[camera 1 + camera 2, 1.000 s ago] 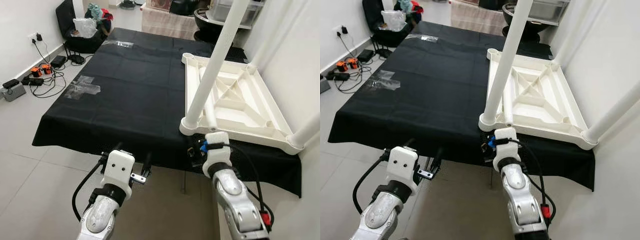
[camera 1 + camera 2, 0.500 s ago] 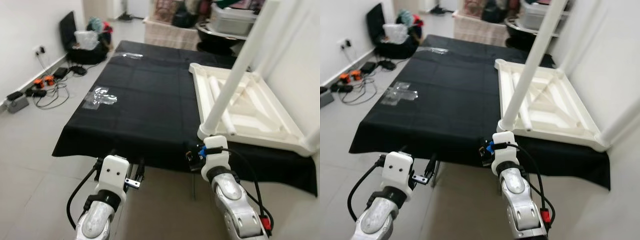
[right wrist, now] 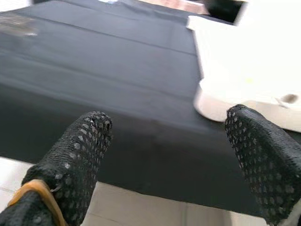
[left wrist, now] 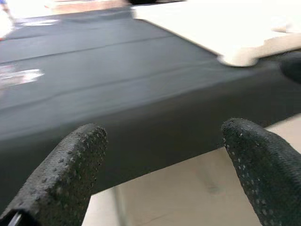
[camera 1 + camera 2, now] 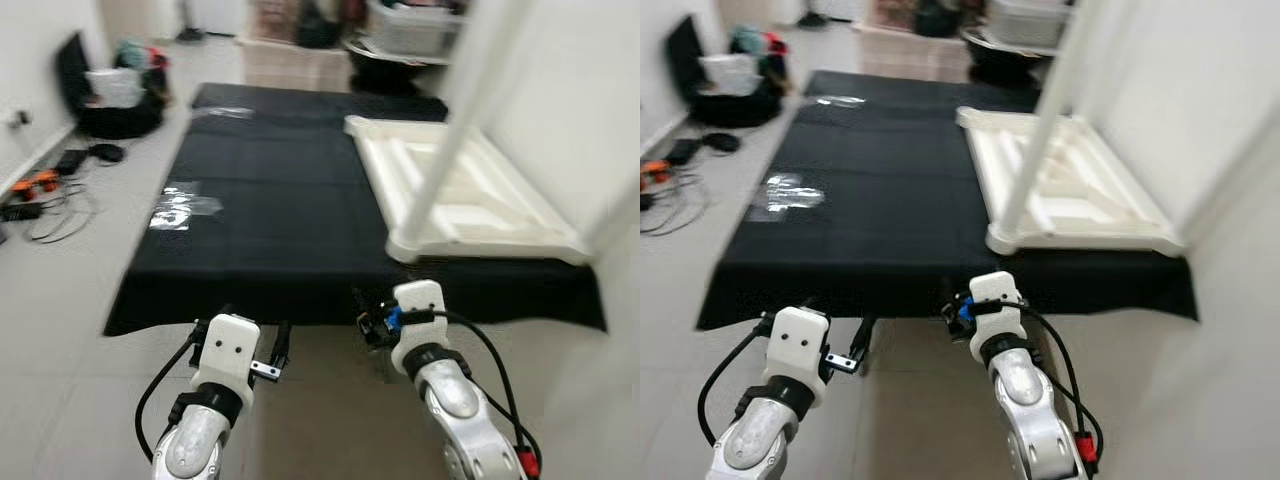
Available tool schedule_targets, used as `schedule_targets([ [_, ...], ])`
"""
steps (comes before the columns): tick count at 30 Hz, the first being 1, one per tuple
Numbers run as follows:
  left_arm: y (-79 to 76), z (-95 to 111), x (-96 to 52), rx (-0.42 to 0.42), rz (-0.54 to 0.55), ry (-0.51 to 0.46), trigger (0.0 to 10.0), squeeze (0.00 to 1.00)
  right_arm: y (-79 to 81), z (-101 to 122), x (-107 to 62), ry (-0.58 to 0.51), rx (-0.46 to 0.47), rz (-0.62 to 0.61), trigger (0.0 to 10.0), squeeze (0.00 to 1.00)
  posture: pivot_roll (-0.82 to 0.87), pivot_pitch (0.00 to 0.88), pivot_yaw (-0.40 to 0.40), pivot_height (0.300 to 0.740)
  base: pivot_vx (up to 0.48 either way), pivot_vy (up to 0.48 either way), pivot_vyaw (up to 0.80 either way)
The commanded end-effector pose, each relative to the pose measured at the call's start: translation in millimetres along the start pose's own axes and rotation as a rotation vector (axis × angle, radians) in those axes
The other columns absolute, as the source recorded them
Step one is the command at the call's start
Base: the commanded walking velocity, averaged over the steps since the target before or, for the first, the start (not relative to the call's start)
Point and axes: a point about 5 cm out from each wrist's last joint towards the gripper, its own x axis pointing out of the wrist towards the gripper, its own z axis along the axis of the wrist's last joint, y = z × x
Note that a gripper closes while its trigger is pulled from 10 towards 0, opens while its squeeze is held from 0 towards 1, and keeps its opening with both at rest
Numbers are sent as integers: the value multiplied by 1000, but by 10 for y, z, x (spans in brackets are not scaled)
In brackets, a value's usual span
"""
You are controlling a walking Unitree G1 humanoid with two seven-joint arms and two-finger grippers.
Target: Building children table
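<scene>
A white children's table (image 5: 470,195) lies upside down on the right part of a low surface covered with black cloth (image 5: 270,200). One white leg (image 5: 445,160) stands up from its near left corner. Both my grippers hang in front of the cloth's near edge, over the floor. My left gripper (image 5: 254,335) is open, with nothing between its fingers (image 4: 61,174). My right gripper (image 5: 366,320) is open too, just below and left of the corner with the leg. The right wrist view looks across the cloth at that white corner (image 3: 221,101). The head views are blurred.
Patches of clear tape (image 5: 180,210) stick to the cloth's left side. Cables and chargers (image 5: 40,185) lie on the floor at the left wall, with bags (image 5: 115,90) at the back left. A white wall (image 5: 560,90) runs close along the right. Boxes and bins stand at the back.
The whole picture has shifted and blurred, so the camera has moved: the cloth and white table now sit further left. Both grippers keep much the same pose, open.
</scene>
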Motion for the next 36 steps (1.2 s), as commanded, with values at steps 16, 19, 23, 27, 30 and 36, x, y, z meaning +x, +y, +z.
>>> schedule_targets([
  [16,4,271,61,20,26,-101,10000,0,201,316,-16,-143,-12,128,10000,0,54,56,-105,740,0,0,250],
  [19,74,356,111,52,32,-148,10000,0,161,366,36,-154,-10,115,10000,0,54,56,-105,740,350,0,550],
  [23,181,390,148,72,58,-162,10000,0,74,433,105,-169,9,66,10000,0,54,49,-108,740,442,0,0],
  [27,213,430,171,71,68,-177,10000,0,27,499,153,-190,14,38,10000,0,55,51,-109,740,480,0,0],
  [30,202,447,174,74,65,-182,10000,0,19,520,163,-196,16,32,10000,0,54,57,-107,740,480,0,0],
  [36,197,499,197,73,70,-196,10000,0,18,611,215,-227,21,35,10000,0,57,67,-109,740,480,0,0],
])
